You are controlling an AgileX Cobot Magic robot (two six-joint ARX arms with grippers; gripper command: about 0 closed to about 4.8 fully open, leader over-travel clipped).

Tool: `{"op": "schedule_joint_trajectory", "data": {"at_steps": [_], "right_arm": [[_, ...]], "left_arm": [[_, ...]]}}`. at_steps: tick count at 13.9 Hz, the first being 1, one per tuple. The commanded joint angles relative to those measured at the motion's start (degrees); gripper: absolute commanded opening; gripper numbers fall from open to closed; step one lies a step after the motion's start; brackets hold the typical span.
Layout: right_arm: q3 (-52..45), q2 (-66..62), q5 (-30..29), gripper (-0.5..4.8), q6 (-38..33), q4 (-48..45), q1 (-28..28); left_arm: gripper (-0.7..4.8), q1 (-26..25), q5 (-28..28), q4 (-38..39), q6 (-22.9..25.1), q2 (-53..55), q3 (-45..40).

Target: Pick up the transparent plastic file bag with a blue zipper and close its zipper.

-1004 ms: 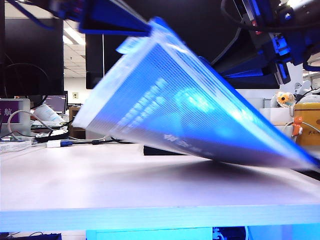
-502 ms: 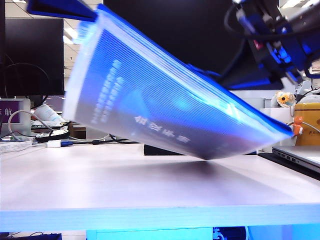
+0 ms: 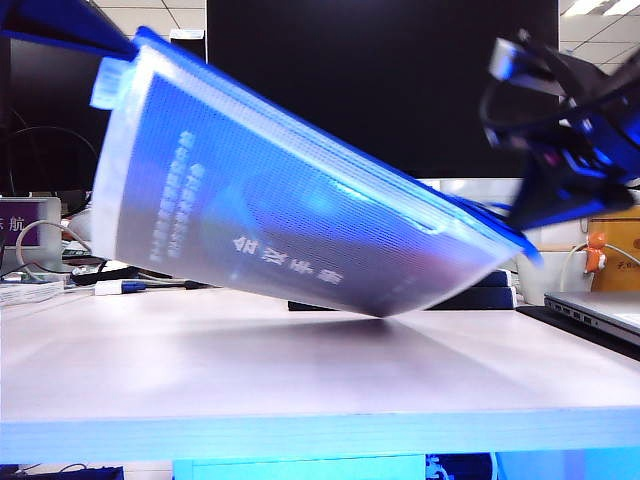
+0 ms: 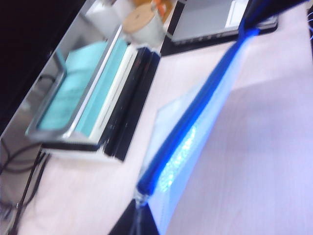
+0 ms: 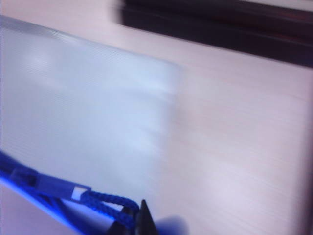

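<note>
The transparent plastic file bag hangs tilted above the table, its left end high and its right end low. The blue zipper runs along its upper edge. My left gripper is shut on the bag's corner at the zipper's end, at the exterior view's top left. My right gripper is shut on the blue cord pull at the bag's low right end. The mesh sheet fills much of the right wrist view. All views are blurred.
A black monitor stands behind the bag. Stacked books lie under it. A closed laptop sits at the table's right, with a yellow box behind it. Cables and small devices lie at the back left. The pale table lies below.
The bag has swung left: its high end travelled toward the top left corner, and its low right corner rose off the table side and came inward. The right gripper turned and dropped lower.
</note>
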State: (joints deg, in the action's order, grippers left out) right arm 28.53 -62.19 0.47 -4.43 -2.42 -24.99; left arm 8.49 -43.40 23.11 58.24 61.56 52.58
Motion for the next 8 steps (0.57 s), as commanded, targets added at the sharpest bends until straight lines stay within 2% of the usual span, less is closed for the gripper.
{"op": "schedule_joint_trajectory", "data": {"at_steps": [1,6,8], "right_arm": [[0.2,0.1,10.1,-0.01,0.2,1.4,0.1],[0.2,0.1,15.1,-0.01,0.2,1.4,0.1],[0.2,0.1,20.5,-0.01,0.4,2.5,0.1]], "left_arm": [[-0.06,-1.6,-0.3,-0.6,0.0,-0.2,0.2],[-0.06,-1.6,-0.1,-0.4,0.0,-0.1,0.2],[-0.06,-1.6,2.1,0.2,0.1,0.2,0.1]]}}
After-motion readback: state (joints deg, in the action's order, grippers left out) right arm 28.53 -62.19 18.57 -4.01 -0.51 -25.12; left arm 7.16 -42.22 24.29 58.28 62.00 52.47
